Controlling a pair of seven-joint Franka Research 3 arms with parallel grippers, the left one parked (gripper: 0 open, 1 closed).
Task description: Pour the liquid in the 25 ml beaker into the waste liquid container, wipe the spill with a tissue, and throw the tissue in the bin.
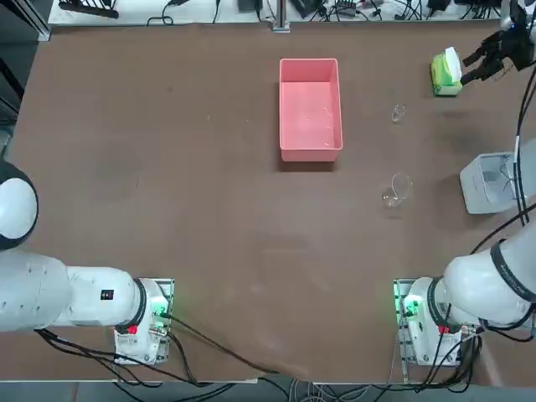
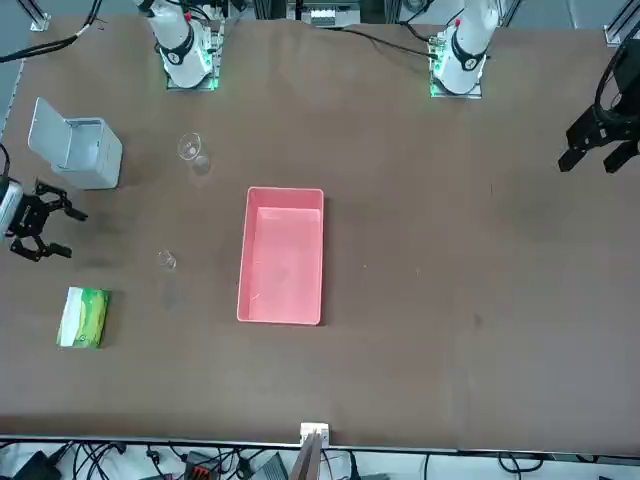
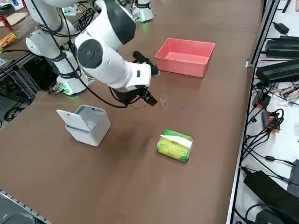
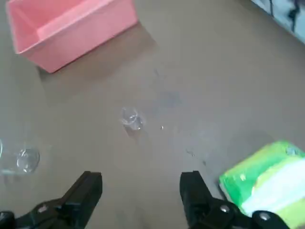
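In the top view, the pink tray point(image 1: 311, 113) sits leftmost on the brown table point(image 1: 209, 218). To its right stand two clear glass beakers — the larger beaker point(image 1: 397, 190) nearer the robot, the 25 ml beaker point(image 1: 398, 112) farther off. Next comes the green tissue pack point(image 1: 445, 74), white tuft showing; then the right gripper point(image 2: 79, 234), fingers spread wide — nothing between them — and the pale bin point(image 1: 487, 183), lid open.

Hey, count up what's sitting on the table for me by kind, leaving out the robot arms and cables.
Glass beakers: 2 (small, larger)
Pink trays: 1
Pale lidded boxes: 1
Green tissue packs: 1
Total: 5
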